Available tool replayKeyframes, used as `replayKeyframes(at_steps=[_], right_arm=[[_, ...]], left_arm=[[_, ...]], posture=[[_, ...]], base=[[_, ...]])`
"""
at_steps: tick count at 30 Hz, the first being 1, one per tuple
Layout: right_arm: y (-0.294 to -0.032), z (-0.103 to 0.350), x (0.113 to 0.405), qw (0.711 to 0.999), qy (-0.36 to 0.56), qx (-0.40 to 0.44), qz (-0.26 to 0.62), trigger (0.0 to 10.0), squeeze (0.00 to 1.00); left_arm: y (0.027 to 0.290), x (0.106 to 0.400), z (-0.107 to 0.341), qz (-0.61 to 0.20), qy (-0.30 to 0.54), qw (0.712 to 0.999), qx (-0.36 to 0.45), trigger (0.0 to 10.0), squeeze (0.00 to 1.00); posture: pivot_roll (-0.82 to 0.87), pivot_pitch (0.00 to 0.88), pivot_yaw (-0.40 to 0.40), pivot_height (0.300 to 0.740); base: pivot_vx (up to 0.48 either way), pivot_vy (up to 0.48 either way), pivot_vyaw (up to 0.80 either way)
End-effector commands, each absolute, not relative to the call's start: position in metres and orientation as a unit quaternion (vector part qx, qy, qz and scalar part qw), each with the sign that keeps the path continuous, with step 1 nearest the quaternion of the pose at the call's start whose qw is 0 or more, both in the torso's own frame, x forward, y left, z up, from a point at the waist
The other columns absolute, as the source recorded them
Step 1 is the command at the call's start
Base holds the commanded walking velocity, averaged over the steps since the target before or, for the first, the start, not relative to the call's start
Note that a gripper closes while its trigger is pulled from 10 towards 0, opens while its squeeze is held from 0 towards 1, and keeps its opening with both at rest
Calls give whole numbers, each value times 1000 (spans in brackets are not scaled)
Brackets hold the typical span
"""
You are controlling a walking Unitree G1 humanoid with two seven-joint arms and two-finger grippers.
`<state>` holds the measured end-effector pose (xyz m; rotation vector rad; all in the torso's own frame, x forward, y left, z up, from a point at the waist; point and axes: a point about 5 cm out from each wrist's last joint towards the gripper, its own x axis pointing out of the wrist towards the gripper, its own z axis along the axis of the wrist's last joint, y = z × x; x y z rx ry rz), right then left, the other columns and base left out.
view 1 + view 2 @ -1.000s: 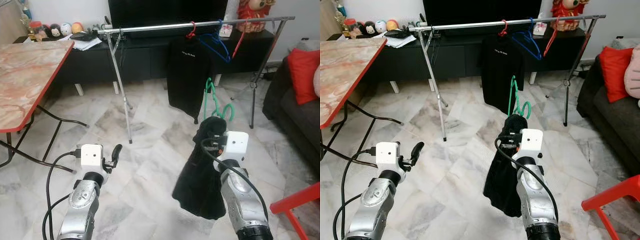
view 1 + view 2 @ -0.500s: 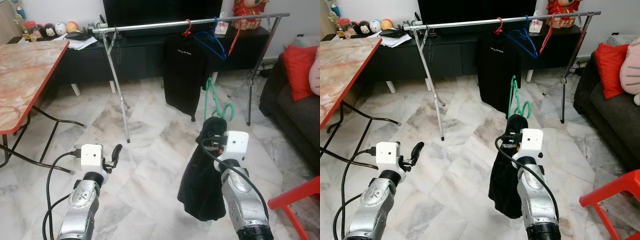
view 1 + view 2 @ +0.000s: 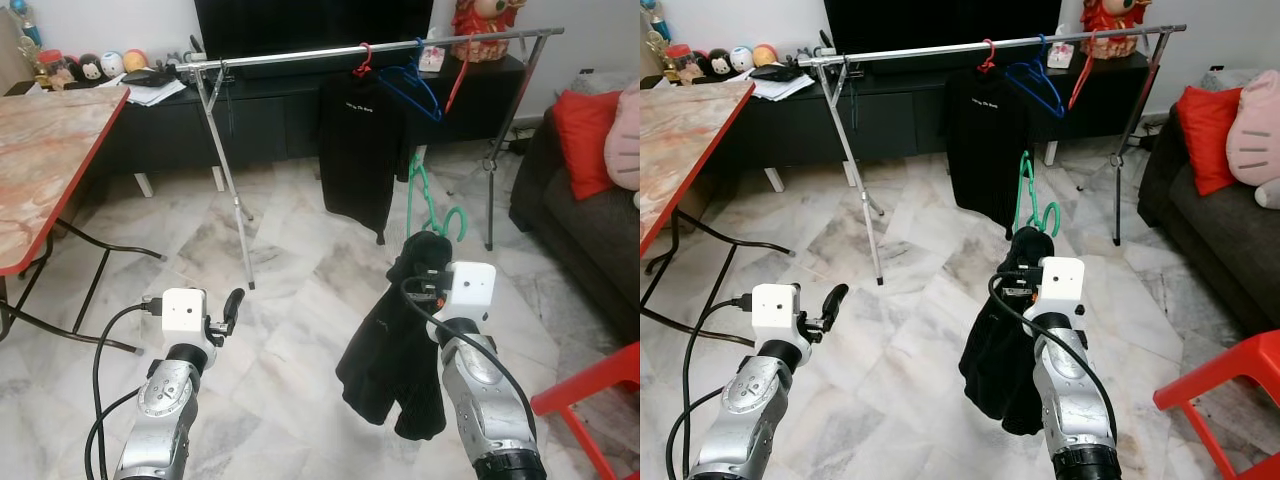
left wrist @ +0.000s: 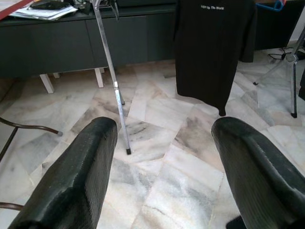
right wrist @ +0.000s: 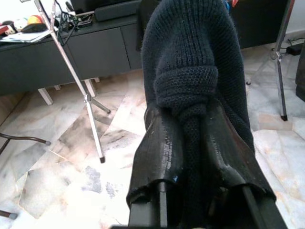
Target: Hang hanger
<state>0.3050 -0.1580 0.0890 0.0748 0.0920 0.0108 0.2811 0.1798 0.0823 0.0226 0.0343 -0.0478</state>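
Two arms face the clothes rail across the upper frame, where a black shirt and empty hangers already hang. Centre-right, the right gripper is clenched on a dark knit garment carrying the green hanger. Judged mid-carry; next, lift its hook onto the rail. Lower left, the left gripper is spread, idle.

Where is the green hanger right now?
The green hanger rises above the right gripper, which clamps the dark knit garment on it, short of the clothes rail.
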Motion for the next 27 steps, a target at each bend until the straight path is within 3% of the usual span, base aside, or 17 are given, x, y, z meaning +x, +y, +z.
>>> replayKeyframes(at_steps=[1, 22, 27], right_arm=[[-157, 97, 310, 999, 30, 39, 7, 10000, 0], [-156, 97, 311, 999, 33, 35, 10, 10000, 0], [-155, 99, 312, 999, 33, 34, 13, 10000, 0]], left_arm=[[180, 281, 85, -22, 16, 999, 21, 10000, 0], [179, 281, 85, -25, 17, 999, 18, 10000, 0], [177, 282, 86, -34, 23, 999, 28, 10000, 0]], posture=[[-11, 15, 20, 740], [-12, 20, 18, 740], [-11, 19, 17, 740]], base=[[0, 0, 0], [-253, 0, 0], [0, 0, 0]])
